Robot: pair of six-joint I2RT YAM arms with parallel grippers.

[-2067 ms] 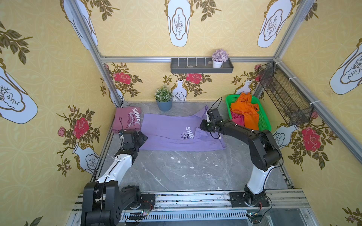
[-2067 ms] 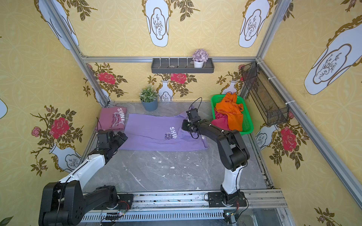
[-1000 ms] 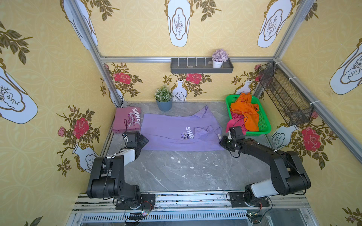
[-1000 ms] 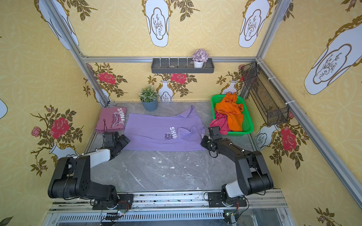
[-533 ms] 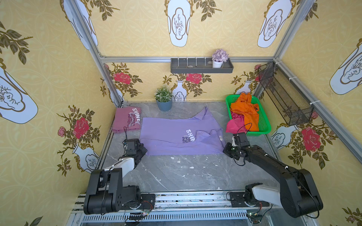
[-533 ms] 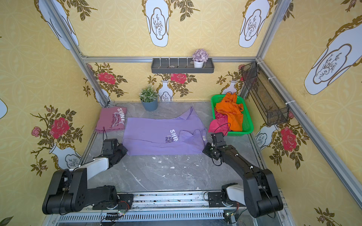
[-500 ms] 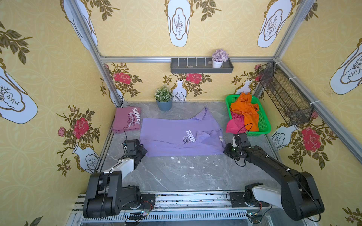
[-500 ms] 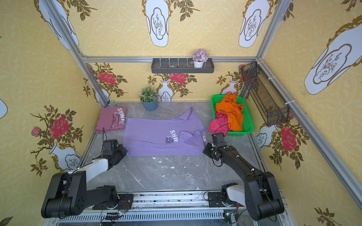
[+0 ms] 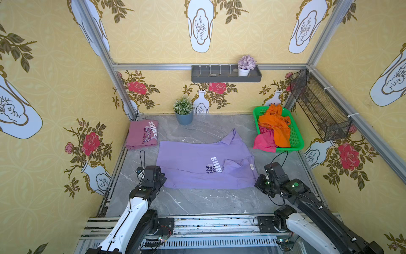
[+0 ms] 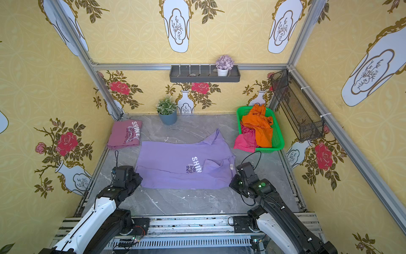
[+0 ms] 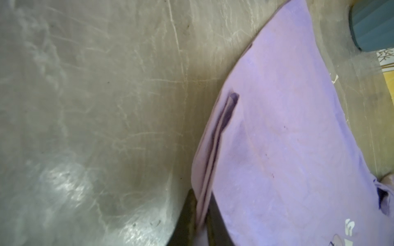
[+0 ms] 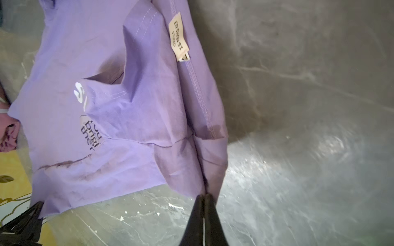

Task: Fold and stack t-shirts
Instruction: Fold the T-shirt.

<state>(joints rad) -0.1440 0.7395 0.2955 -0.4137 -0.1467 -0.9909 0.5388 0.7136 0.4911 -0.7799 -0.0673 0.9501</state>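
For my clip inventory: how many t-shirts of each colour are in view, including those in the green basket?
lavender t-shirt: 1, spread on the table
mauve t-shirt: 1, folded
orange t-shirt: 1, in the green basket
magenta t-shirt: 1, spilling over the basket's rim
Total: 4

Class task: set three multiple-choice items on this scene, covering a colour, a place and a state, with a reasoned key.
1. Topmost t-shirt in the green basket: A orange; B white; C black.
2. The folded mauve t-shirt lies: A in the basket; B on the table; C in a hand.
3. The right hand is: A open; B shut on the lavender t-shirt; C holding the basket.
Key: 1 A: the orange t-shirt tops the pile. 2 B: it rests on the tabletop. 3 B: the wrist view shows it pinching purple cloth.
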